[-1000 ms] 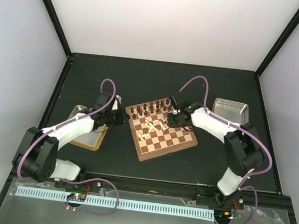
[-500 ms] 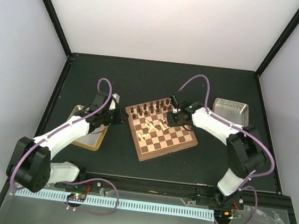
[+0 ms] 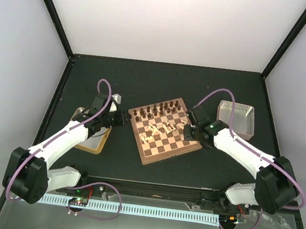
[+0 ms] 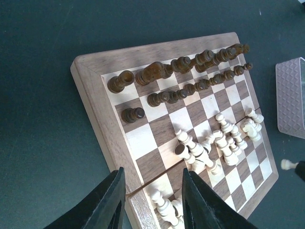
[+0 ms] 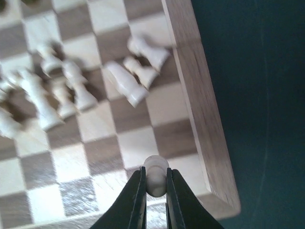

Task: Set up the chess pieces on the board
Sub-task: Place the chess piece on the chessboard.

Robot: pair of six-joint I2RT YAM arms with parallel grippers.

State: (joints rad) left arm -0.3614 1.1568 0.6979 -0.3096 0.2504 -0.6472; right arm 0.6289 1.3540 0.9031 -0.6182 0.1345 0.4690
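The board (image 3: 147, 156) lies tilted at the table's middle. Dark chessmen (image 3: 156, 111) stand in two rows along its far side. Several cream chess pieces (image 3: 159, 128) lie toppled in a heap near its centre. My right gripper (image 3: 188, 132) hovers over the board's right corner, shut on one cream piece (image 5: 155, 168) whose round head shows above the fingertips. In the left wrist view my left gripper (image 4: 152, 177) is open above the board's left border (image 4: 97, 107), nothing between its fingers; a fallen cream piece (image 4: 162, 204) lies just beneath.
A metal tray (image 3: 238, 118) stands right of the board. Another tray (image 3: 92, 140) sits to the left, partly under the left arm. Black frame posts border the dark table at the back corners.
My right gripper has shut on a cream piece and pulled back from the heap to the board's right corner. My left gripper has risen beside the board's left edge and opened a little.
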